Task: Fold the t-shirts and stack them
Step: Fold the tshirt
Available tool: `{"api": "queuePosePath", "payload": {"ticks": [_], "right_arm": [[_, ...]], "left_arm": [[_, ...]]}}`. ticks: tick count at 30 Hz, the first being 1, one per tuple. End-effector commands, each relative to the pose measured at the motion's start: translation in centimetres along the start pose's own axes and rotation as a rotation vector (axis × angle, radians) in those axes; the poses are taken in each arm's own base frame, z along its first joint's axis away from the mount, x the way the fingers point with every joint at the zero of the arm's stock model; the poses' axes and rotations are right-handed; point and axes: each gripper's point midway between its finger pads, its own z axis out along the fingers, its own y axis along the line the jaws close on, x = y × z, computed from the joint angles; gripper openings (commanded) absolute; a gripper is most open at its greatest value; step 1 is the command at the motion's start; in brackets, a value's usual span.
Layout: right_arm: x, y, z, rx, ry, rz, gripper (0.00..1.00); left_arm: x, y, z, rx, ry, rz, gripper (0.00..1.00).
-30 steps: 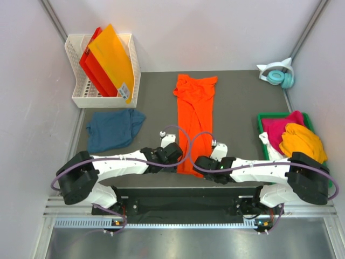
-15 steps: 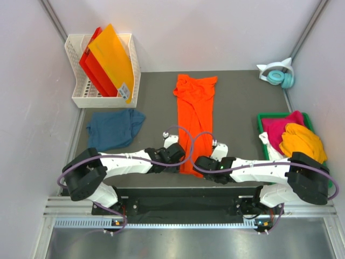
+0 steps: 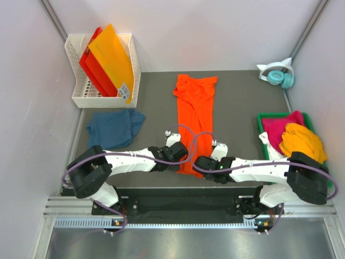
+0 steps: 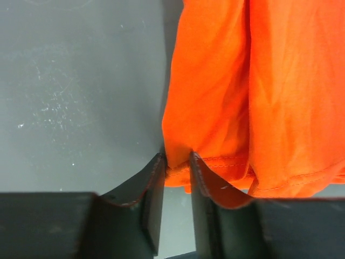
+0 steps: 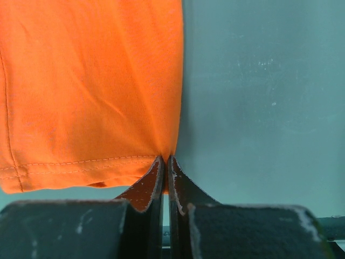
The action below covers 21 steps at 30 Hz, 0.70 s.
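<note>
Your left gripper [image 4: 177,171] has moved a little to the right and come down around the near left corner of the orange t-shirt [image 3: 195,105]. It is closing on that corner of the hem. The right gripper [image 5: 165,167] pinches the near right corner. The shirt lies lengthwise, mid-table [image 3: 242,102].

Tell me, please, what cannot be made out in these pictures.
Top external: near hem of the orange t-shirt, under the left end effector and right end effector.
Top external: white cloth in the green bin, mostly buried.
Wrist views: how many layers each has between its fingers, cloth bunched.
</note>
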Motion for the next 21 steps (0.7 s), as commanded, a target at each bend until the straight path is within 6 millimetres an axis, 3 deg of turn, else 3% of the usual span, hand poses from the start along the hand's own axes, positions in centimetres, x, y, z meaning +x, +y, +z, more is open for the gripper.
{"api": "queuePosePath", "payload": {"ticks": [1,4,11,17,21], "right_arm": [[3.3,-2.0,0.2,0.063,0.118,-0.081,0.0],[3.2,-1.8,0.2,0.065,0.117,-0.09,0.0],[3.0,-1.5,0.2,0.065,0.112,-0.097,0.0],[2.8,-1.9,-0.1,0.063,0.104,-0.088,0.0],[2.7,-2.5,-0.3,0.062,0.089,-0.064,0.0]], "left_arm": [[4.8,3.6,0.7,-0.105,0.146,0.044,0.27],[5.2,3.7,0.8,-0.104,0.16,0.047,0.24],[6.5,3.2,1.2,-0.087,0.197,0.081,0.01],[7.4,2.6,1.0,-0.04,0.206,0.087,0.0],[7.1,2.4,-0.4,-0.011,0.181,0.066,0.0]]}}
